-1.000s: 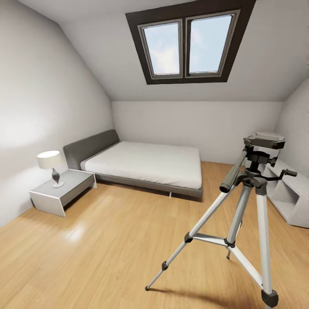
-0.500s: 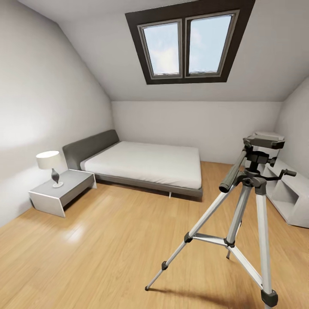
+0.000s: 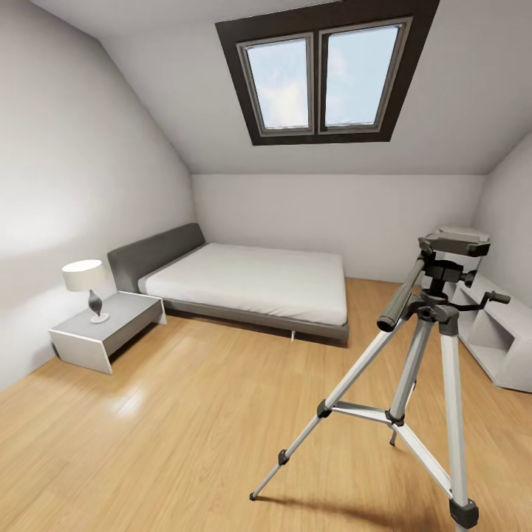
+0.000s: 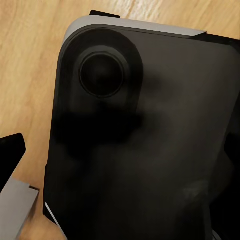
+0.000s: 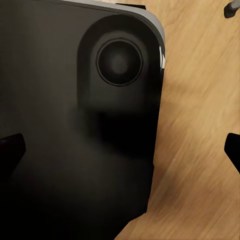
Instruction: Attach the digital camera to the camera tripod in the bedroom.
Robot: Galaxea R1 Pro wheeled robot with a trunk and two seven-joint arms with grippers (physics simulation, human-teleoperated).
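In the head view the camera tripod (image 3: 432, 347) stands on the light wood floor of the bedroom at the right. Its silver legs are spread, its black pan head (image 3: 454, 244) is bare on top, and the long handle slants down to the left. The digital camera is out of view. In the left wrist view my left gripper (image 4: 120, 155) is open over a dark rounded part of my own body (image 4: 135, 150), with one fingertip (image 4: 11, 155) at the frame's edge. My right gripper (image 5: 120, 152) is open over the same kind of dark panel (image 5: 75, 125), nothing between its fingertips (image 5: 10, 150).
A low grey bed (image 3: 251, 284) with a white mattress lies against the far wall under a dark-framed skylight (image 3: 325, 74). A white nightstand (image 3: 107, 329) with a lamp (image 3: 85, 284) stands at the left wall. A white shelf unit (image 3: 495, 329) sits behind the tripod.
The head view has shifted very slightly since a second ago; the tripod and the furniture stand where they were.
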